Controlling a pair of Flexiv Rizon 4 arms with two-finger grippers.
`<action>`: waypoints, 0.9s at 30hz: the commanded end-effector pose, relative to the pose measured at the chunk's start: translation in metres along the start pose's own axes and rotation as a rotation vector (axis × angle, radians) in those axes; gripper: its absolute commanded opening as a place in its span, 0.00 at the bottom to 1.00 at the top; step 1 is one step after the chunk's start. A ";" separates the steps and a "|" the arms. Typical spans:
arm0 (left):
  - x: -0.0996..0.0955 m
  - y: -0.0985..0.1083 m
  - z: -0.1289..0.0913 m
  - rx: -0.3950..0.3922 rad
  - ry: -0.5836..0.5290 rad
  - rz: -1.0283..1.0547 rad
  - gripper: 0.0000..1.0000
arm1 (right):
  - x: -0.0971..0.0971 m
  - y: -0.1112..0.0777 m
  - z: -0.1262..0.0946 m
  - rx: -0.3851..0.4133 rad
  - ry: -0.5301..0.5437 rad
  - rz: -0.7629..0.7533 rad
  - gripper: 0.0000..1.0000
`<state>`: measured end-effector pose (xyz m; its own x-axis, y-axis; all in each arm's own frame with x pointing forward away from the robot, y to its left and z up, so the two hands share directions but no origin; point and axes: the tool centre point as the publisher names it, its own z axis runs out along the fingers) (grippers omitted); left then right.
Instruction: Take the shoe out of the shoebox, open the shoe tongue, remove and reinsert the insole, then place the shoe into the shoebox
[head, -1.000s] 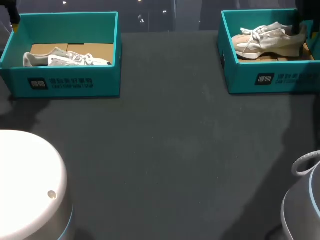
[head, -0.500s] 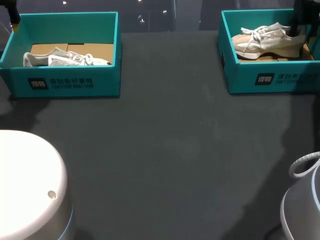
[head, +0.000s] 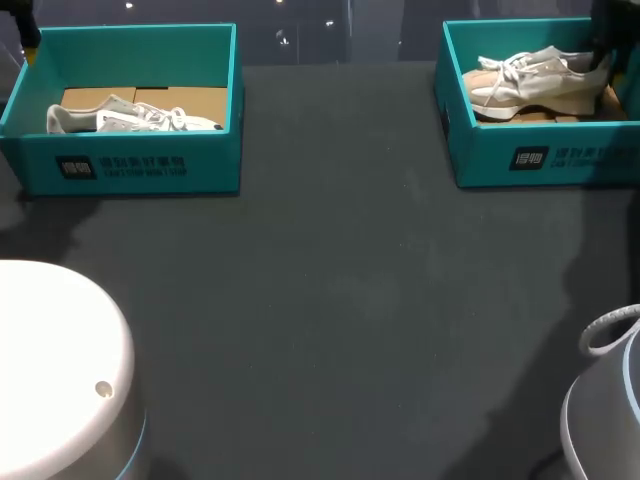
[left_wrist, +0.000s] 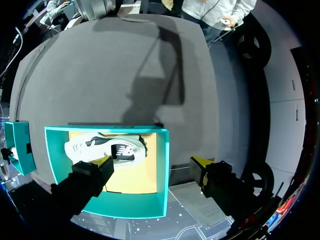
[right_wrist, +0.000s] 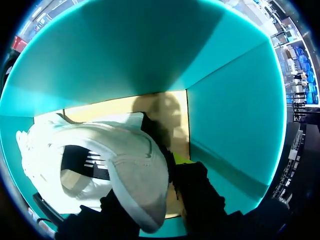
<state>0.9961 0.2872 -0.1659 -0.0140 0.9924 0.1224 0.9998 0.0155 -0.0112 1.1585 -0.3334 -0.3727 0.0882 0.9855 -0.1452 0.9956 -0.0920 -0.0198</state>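
Note:
A white and beige shoe (head: 530, 82) lies in the right teal shoebox (head: 540, 158), toe toward the table's middle. My right gripper (head: 600, 38) stands at its heel. In the right wrist view the heel (right_wrist: 142, 187) sits between both dark fingers of the right gripper (right_wrist: 147, 192), which press it from two sides. A white shoe (head: 130, 117) lies on brown card in the left teal shoebox (head: 130, 165). My left gripper (left_wrist: 150, 162) hangs open high above that box's far edge, well above the white shoe (left_wrist: 107, 149). It shows only at the head view's corner (head: 28, 35).
Dark grey table (head: 340, 300) between and in front of the two boxes. The arms' white bases (head: 55, 380) stand at the near corners. The right box's teal walls (right_wrist: 235, 115) close in around the right gripper.
The right gripper's fingers have closed on the shoe's heel, and the shoe still lies inside the box. The left arm has not moved.

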 end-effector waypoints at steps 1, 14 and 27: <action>0.000 -0.001 0.000 -0.001 0.001 0.000 1.00 | 0.001 -0.002 -0.007 0.000 -0.007 0.002 0.00; 0.000 -0.001 0.000 -0.001 0.001 0.000 1.00 | -0.016 -0.002 -0.052 -0.020 -0.020 0.034 0.00; 0.000 -0.001 0.000 -0.001 0.001 0.000 1.00 | -0.026 0.000 -0.099 -0.034 -0.034 0.025 0.00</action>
<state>0.9961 0.2871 -0.1659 -0.0139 0.9924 0.1224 0.9998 0.0154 -0.0112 1.1630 -0.3453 -0.2866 0.1111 0.9780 -0.1766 0.9938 -0.1098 0.0171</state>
